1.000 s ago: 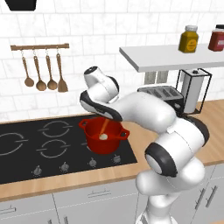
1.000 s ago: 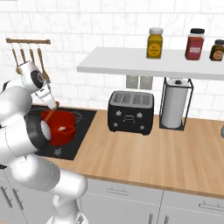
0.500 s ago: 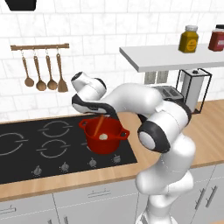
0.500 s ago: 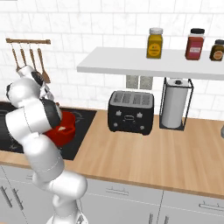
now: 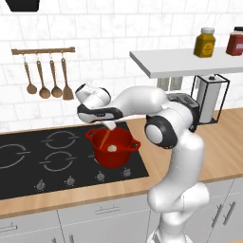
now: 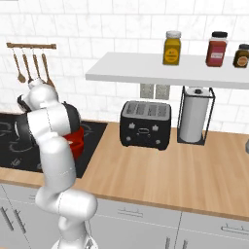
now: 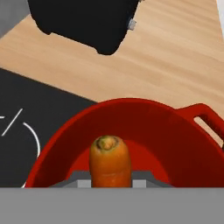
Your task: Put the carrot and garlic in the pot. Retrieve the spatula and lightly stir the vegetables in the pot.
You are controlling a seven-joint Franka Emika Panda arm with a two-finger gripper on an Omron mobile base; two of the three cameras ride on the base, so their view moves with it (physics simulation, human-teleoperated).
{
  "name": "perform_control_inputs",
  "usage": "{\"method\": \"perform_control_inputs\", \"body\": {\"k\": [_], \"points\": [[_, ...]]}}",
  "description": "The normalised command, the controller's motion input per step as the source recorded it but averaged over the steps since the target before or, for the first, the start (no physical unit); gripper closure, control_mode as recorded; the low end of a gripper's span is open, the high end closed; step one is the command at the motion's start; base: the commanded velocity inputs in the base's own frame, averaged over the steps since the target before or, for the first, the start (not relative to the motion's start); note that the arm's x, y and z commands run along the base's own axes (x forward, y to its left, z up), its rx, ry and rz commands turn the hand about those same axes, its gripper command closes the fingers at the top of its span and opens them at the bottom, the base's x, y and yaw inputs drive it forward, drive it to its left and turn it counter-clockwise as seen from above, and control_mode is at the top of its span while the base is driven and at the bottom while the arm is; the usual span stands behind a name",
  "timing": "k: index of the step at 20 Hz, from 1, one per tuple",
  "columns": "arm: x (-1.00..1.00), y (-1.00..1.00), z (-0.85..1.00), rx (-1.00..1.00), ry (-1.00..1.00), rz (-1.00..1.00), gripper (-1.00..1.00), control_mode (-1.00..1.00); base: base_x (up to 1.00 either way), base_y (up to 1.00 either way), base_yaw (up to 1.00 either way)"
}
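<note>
Orange against the red interior, the carrot [image 7: 110, 160] is seen in the hand view standing between the gripper [image 7: 109, 180] tips, pinched by jaws drawn in tight on it. It hangs over the open mouth of the pot [image 5: 113, 146], which sits on the black cooktop [image 5: 28, 166] at its right front burner. In the left base view the carrot shows as a slim slanted stick reaching down from the hand into the pot, and a small whitish bulb, taken to be the garlic [image 5: 112, 148], lies on the pot's floor.

The step in hand is judged to be the placing of the carrot, with the garlic apparently already delivered. What is called for next is a release: the jaws are to be spread so that the carrot drops inside the rim, not across it, and the hand then raised clear. After that the brown wooden spatula has to be fetched; it hangs on the wall rack.
</note>
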Motion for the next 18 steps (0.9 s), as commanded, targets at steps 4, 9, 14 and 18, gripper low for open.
{"method": "perform_control_inputs", "body": {"k": [4, 9, 14, 18], "points": [[0.11, 0.00, -0.40, 0.00, 0.00, -0.09, 1.00, -1.00, 0.00, 0.00, 0.00], [0.00, -0.05, -0.33, 0.00, -0.02, -0.06, 1.00, -1.00, 0.00, 0.00, 0.00], [0.03, -0.12, -0.31, 0.00, 0.00, -0.03, -1.00, -1.00, 0.00, 0.00, 0.00], [0.00, -0.15, -0.07, 0.00, 0.00, 0.00, -1.00, -1.00, 0.00, 0.00, 0.00]]}}
